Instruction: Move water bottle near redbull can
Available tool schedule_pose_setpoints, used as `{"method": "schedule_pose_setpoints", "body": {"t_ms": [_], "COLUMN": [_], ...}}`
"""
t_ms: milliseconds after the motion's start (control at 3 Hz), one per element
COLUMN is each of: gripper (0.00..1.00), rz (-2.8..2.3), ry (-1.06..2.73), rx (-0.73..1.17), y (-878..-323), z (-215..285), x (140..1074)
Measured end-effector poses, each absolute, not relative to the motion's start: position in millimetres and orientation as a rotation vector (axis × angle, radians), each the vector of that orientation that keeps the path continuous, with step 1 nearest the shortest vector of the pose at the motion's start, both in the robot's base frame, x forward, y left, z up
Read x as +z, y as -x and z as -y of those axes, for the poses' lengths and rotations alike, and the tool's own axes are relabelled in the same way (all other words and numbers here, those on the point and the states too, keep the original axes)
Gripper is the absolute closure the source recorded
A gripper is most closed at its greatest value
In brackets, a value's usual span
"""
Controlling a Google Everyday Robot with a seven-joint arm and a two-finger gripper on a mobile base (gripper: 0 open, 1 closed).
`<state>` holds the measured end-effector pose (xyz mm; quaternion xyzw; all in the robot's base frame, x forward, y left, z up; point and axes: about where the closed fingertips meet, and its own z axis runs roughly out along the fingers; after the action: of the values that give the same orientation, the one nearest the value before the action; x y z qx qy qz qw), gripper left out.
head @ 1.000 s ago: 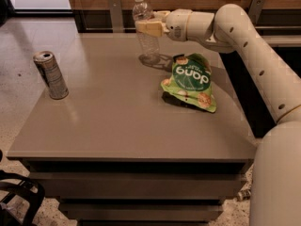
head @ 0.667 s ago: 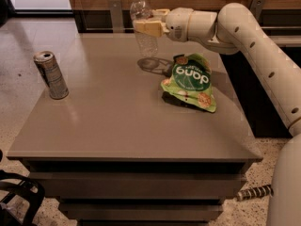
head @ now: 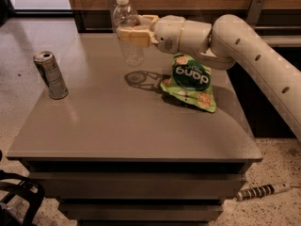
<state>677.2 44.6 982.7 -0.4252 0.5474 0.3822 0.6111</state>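
The water bottle (head: 128, 48) is clear with a white cap. It hangs upright in the air above the back middle of the grey table (head: 117, 126); its shadow lies on the top below it. My gripper (head: 130, 30) reaches in from the right and is shut on the bottle's upper body. The redbull can (head: 51, 75) stands upright near the table's left edge, well left of the bottle and closer to the front.
A green snack bag (head: 190, 81) lies on the table right of the bottle, under my arm (head: 244, 46). A wooden wall and ledge run behind the table. A striped cable (head: 261, 192) lies on the floor at lower right.
The bottle has been lifted off the table and carried left and forward, toward the can. The arm has swung left with it.
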Motion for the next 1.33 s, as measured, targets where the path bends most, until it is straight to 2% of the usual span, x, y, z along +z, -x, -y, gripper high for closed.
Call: {"method": "schedule_pose_setpoints", "body": {"t_ms": [667,1000,1333], "gripper": [1.00,1.00,1.00], "rz": [-1.308,-1.322,-1.314], "ry": [1.029,1.055,1.064], "rx": [0.849,0.866,0.966], "y": [-602,-583,-576], "z": [-99,-121,-142], "x": [978,970,960]}}
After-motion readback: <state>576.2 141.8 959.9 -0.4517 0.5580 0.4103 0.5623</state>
